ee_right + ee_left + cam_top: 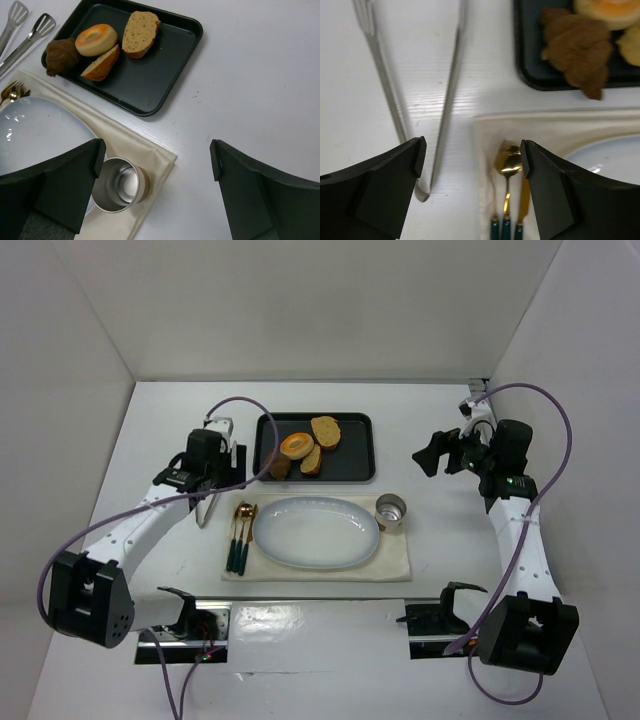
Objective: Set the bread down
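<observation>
The bread (311, 460) is the small narrow slice lying on the black tray (355, 465), beside an orange ring bun (296, 446) and a larger pale slice (325, 430). In the right wrist view the bread (101, 64) leans against the bun (96, 39). My left gripper (212, 488) is open and empty, left of the tray over the silver tongs (445, 100); its jaws (472, 165) frame bare table and a gold spoon. My right gripper (432, 455) is open and empty, raised right of the tray; in its own view (157, 160) it sits above the table beside a steel cup.
A pale blue oval plate (316, 545) lies on a cream napkin (395, 562) in front of the tray. Gold cutlery with green handles (240, 535) lies left of the plate. A steel cup (390, 511) stands at its right. A dark brown pastry (580, 50) sits in the tray's near left corner.
</observation>
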`<state>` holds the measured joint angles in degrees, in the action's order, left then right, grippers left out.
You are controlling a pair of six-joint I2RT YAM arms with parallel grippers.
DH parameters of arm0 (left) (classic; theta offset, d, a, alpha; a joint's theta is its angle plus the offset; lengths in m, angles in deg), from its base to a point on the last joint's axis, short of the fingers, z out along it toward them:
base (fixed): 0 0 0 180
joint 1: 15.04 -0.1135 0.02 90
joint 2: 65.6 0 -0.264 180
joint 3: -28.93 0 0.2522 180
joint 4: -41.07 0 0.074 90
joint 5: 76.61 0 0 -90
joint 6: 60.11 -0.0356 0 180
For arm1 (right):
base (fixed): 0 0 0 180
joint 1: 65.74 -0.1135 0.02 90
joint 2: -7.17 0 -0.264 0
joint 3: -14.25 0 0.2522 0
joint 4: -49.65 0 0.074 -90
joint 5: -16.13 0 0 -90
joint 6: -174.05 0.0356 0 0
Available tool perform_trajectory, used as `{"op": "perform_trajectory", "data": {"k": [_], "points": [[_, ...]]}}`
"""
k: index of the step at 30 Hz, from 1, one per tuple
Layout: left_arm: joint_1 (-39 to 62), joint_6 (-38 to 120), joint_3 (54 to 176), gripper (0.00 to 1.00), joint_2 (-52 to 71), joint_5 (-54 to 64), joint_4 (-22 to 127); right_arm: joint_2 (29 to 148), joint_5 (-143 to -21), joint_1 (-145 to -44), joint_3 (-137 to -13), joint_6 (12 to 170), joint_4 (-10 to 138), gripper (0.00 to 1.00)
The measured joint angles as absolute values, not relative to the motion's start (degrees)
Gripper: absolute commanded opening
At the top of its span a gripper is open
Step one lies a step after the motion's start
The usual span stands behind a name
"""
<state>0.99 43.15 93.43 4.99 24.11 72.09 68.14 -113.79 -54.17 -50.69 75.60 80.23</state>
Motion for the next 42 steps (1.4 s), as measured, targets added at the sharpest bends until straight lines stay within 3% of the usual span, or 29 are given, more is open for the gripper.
{"op": "perform_trajectory", "data": {"k": [13, 42], "points": [[-10.95, 43.50, 93.60, 0.98, 14.17, 29.60, 73.25, 66.96, -114.14, -54.52, -50.69, 74.64, 81.54, 0.99], [-13.53, 39.48, 94.21, 0.95, 25.69, 20.59, 73.11, 67.90, -113.27, -54.52, -50.69, 74.29, 82.09, 0.99]]}}
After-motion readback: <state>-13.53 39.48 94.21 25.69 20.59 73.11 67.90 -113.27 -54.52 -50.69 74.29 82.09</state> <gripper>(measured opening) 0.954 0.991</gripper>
